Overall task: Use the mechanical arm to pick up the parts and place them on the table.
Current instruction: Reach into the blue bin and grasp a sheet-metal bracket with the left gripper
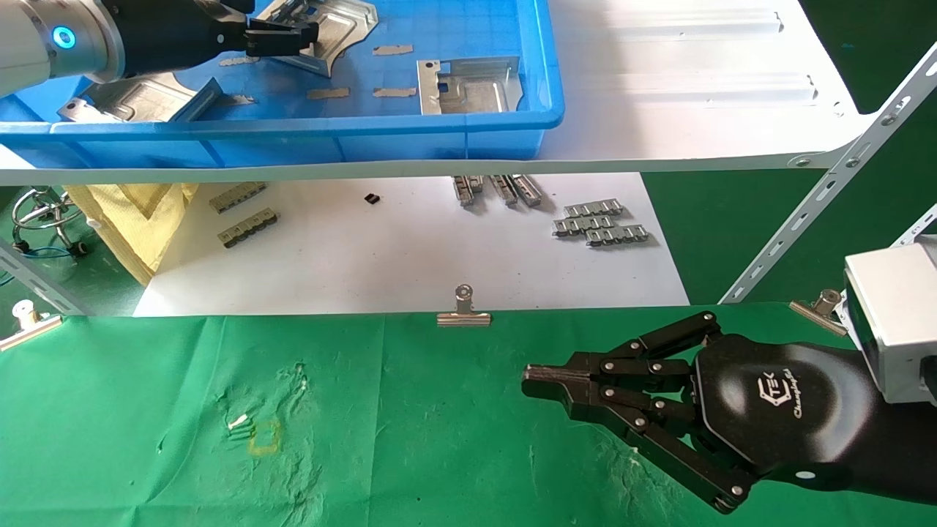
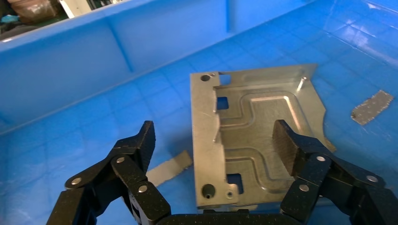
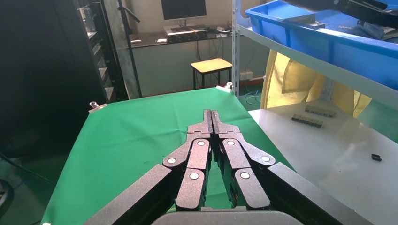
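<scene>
My left gripper (image 1: 304,36) is inside the blue tray (image 1: 293,128) on the shelf. It is open, and its fingers (image 2: 141,140) stand on either side of a silvery stamped part (image 2: 253,122) lying on the tray floor, without gripping it. That part also shows in the head view (image 1: 350,22). Two more parts lie in the tray, one at the right (image 1: 468,86) and one at the left (image 1: 139,99). My right gripper (image 1: 534,380) is shut and empty, high over the green table (image 1: 366,439); it also shows in its own wrist view (image 3: 212,115).
The tray stands on a white shelf board (image 1: 695,88) with a slanted metal strut (image 1: 827,197) at the right. Grey clip strips (image 1: 600,223) lie on the lower white board. Binder clips (image 1: 463,311) hold the cloth's far edge. A yellow square outline (image 1: 265,437) marks the cloth.
</scene>
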`<state>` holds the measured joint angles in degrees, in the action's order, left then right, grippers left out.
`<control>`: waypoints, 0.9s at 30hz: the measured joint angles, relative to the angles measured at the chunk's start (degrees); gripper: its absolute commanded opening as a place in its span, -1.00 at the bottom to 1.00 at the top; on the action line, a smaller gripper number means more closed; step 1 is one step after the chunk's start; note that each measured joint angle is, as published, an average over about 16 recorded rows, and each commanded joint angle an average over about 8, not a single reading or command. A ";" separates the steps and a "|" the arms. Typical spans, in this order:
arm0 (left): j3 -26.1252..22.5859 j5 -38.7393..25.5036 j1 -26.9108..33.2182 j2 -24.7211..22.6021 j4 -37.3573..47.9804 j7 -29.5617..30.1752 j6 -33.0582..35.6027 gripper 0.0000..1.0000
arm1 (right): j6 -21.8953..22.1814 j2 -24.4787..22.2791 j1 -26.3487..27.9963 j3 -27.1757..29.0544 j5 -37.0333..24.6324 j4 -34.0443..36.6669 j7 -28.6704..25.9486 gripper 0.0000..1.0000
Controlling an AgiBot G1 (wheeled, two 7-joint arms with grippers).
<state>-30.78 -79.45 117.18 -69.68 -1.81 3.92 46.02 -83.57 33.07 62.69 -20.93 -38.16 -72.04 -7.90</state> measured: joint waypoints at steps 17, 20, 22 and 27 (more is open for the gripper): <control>0.23 0.31 0.31 -1.29 1.58 0.15 -3.36 -1.00 | 0.00 0.00 0.00 -0.01 0.00 0.00 0.00 -1.00; 0.28 0.39 0.27 -1.36 1.66 0.17 -3.61 -1.00 | 0.00 0.00 0.00 -0.01 0.01 0.00 0.00 -1.00; 0.31 0.43 0.24 -1.38 1.69 0.16 -3.67 -1.00 | 0.00 0.00 0.00 -0.01 0.01 0.00 0.00 -1.00; 0.52 0.74 0.22 -1.23 1.52 0.01 -3.37 -1.00 | 0.00 0.00 0.00 -0.01 0.01 0.00 0.01 -1.00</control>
<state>-30.25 -78.71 117.40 -70.91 -0.29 3.93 42.65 -83.56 33.07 62.69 -20.94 -38.16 -72.04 -7.90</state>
